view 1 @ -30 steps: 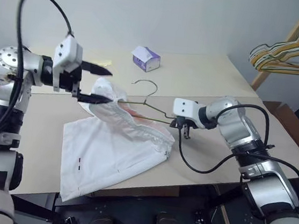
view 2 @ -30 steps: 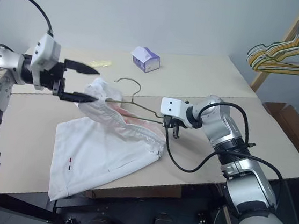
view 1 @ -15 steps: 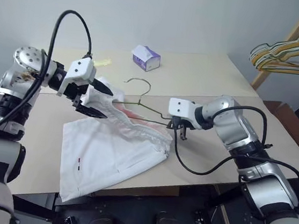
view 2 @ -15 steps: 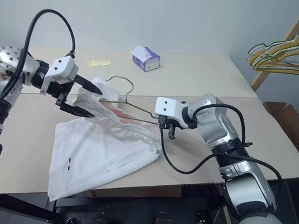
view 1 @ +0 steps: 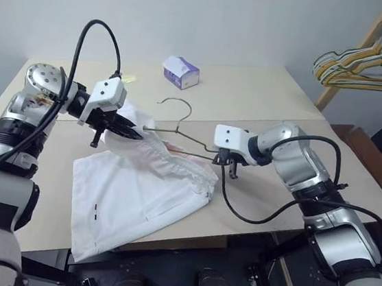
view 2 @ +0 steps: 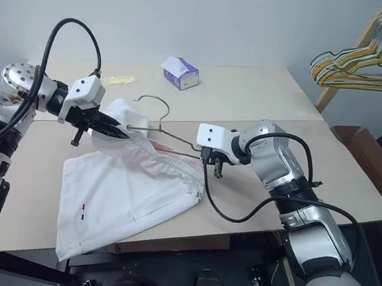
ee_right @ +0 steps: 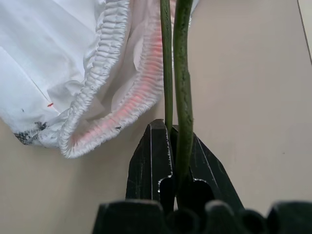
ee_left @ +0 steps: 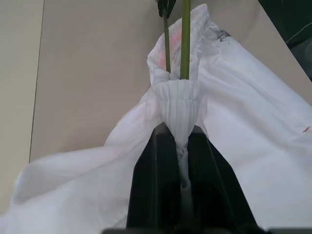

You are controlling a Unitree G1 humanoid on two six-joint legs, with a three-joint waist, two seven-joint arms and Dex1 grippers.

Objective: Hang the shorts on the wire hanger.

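Observation:
The white shorts (view 1: 137,195) lie spread on the table, their gathered waistband bunched and raised at the far left end. My left gripper (view 1: 132,134) is shut on that bunched waistband (ee_left: 178,105), pinching the elastic between its fingers. The olive-green wire hanger (view 1: 193,138) lies across the waist, its hook (view 1: 179,104) pointing away from me. Its two wires (ee_left: 185,39) run into the waistband opening. My right gripper (view 1: 230,168) is shut on the hanger's right end (ee_right: 181,97), just past the shorts' right edge. A pink stain shows inside the waist (ee_right: 146,58).
A purple tissue box (view 1: 179,73) and a small yellow item (view 1: 128,78) lie at the back of the table. A wooden rack with a bunch of hangers (view 1: 362,64) stands off the table's far right. The table's front edge (view 1: 187,239) runs just below the shorts.
My left gripper has dropped onto the raised waistband and shut on it. The right gripper has kept still, holding the hanger. The camera has shifted slightly.

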